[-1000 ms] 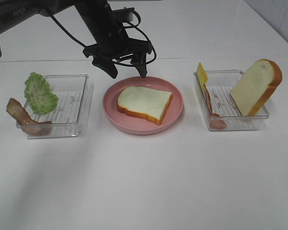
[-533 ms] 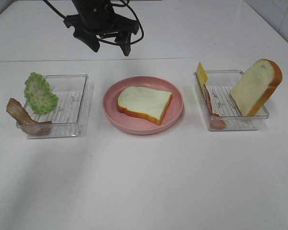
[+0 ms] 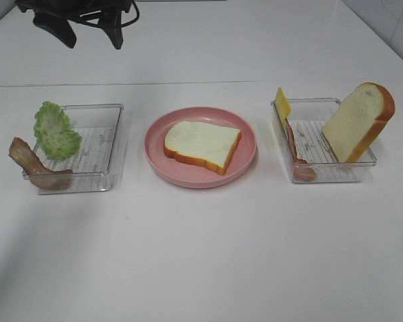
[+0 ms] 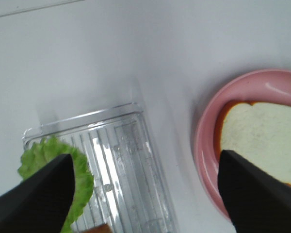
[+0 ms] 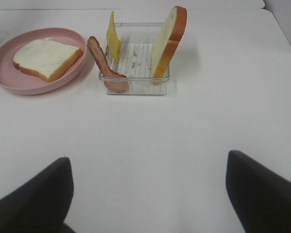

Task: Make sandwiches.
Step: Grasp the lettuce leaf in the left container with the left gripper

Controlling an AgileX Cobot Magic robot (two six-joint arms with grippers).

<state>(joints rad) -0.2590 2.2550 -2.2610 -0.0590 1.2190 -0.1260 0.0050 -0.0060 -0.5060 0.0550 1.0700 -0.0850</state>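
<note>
No stacked sandwiches are in view. One bread slice lies flat on the pink plate. The left tray holds green lettuce and a brown bacon strip. In the right tray a second bread slice stands on edge, with yellow cheese and a pink ham strip. My left gripper hangs open and empty behind the left tray. My right gripper is open over bare table in front of the right tray.
The white table spreads wide in front of the trays and the plate. A seam in its surface runs across behind them. The left arm's cables hang at the top left of the exterior view.
My left gripper has drawn back from the plate's far rim, rising and moving left to the far left corner. Food, plate and trays have not moved.
</note>
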